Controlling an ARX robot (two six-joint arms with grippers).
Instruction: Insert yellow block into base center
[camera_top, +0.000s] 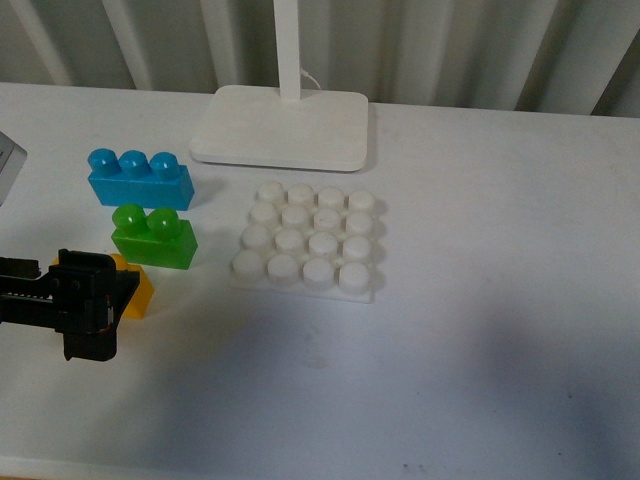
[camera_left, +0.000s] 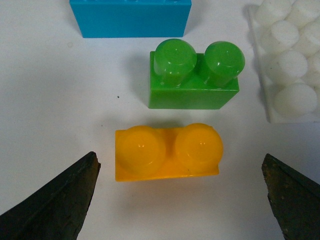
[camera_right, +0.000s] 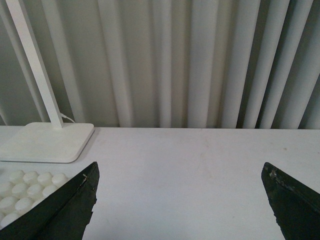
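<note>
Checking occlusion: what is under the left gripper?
The yellow block, studs up on the table, lies below the open left gripper. In the front view the gripper covers most of it; only an orange corner shows.

Open table (camera_left: 50, 115) flanks the yellow block (camera_left: 167, 152); green brick (camera_left: 195, 75) close beyond.

On the white table (camera_top: 480, 330) are seen an orange-yellow block (camera_left: 167, 152), a green brick (camera_top: 153, 238), a blue brick (camera_top: 138, 178) at the upper left, and a white base (camera_top: 305, 240) patterned with a stud grid.
</note>
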